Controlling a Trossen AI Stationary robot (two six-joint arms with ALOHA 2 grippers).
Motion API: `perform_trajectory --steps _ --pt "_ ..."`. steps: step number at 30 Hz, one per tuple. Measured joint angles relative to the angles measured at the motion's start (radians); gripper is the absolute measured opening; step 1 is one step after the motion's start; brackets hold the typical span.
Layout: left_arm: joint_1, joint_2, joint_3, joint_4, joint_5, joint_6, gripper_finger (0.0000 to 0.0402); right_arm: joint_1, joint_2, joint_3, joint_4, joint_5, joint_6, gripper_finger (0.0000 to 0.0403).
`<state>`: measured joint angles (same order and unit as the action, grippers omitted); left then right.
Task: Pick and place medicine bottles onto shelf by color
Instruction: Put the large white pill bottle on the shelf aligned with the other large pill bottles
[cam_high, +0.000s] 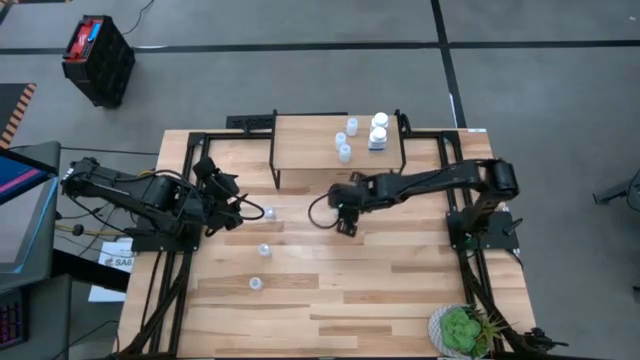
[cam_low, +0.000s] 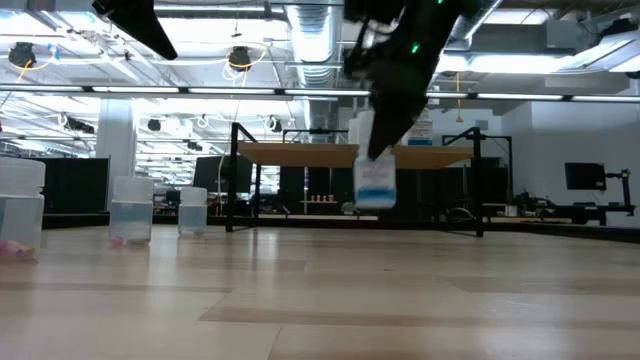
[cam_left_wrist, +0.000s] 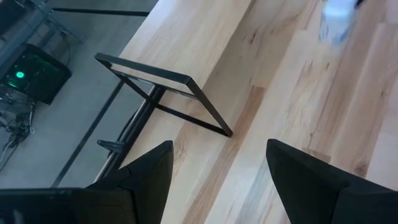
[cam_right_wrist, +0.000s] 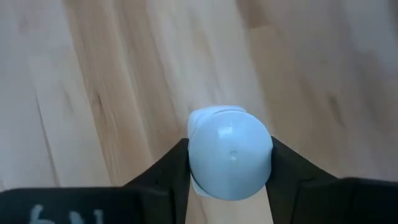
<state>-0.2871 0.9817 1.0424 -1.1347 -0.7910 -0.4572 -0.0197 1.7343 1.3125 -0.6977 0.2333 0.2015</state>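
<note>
My right gripper (cam_high: 346, 218) hangs over the middle of the table, in front of the shelf (cam_high: 305, 150), shut on a white medicine bottle (cam_low: 375, 182) with a blue label. Three pale-blue bottles (cam_high: 345, 140) and two white ones (cam_high: 379, 128) stand on the shelf's right part. Three more pale-blue bottles (cam_high: 269, 213) (cam_high: 265, 250) (cam_high: 256, 283) stand upright on the table's left half. My left gripper (cam_left_wrist: 217, 180) is open and empty, held above the table's left side near the shelf's left leg (cam_left_wrist: 186, 106). My right gripper pinches the white bottle at its top, with the round cap (cam_right_wrist: 230, 152) between the two fingers (cam_right_wrist: 168, 174). The fingers come from above, pointing down. The bottle hangs below them, slightly tilted, lifted clear of the table (cam_low: 375, 182).
A green potted plant (cam_high: 462, 330) stands at the table's near right corner. The shelf's black legs (cam_high: 275, 165) and frame stand at the far middle. A black crate (cam_high: 98, 60) sits on the floor beyond the table. The shelf's left half (cam_high: 300, 140) is bare wood.
</note>
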Motion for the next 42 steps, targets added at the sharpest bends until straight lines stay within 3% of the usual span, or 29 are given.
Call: perform_trajectory --steps 5,10,16,28,42 --pt "0.0 0.0 0.0 0.0 0.0 0.0 0.0245 -0.04 -0.155 0.004 -0.126 0.003 -0.002 0.0186" --pt "0.0 0.0 0.0 0.0 -0.001 0.005 0.0245 -0.094 -0.301 0.004 -0.197 0.004 -0.051 0.0181" --pt "0.0 0.0 0.0 0.0 -0.001 0.003 0.0245 -0.17 -0.409 0.005 -0.194 0.004 -0.235 0.0179" --pt "0.0 0.0 0.0 0.001 -0.001 0.001 0.0245 -0.357 -0.379 0.004 -0.248 -0.001 -0.369 0.018" --pt "0.0 0.0 0.0 0.001 -0.001 0.001 0.0245 -0.42 -0.367 0.004 -0.231 -0.056 -0.41 0.0227"
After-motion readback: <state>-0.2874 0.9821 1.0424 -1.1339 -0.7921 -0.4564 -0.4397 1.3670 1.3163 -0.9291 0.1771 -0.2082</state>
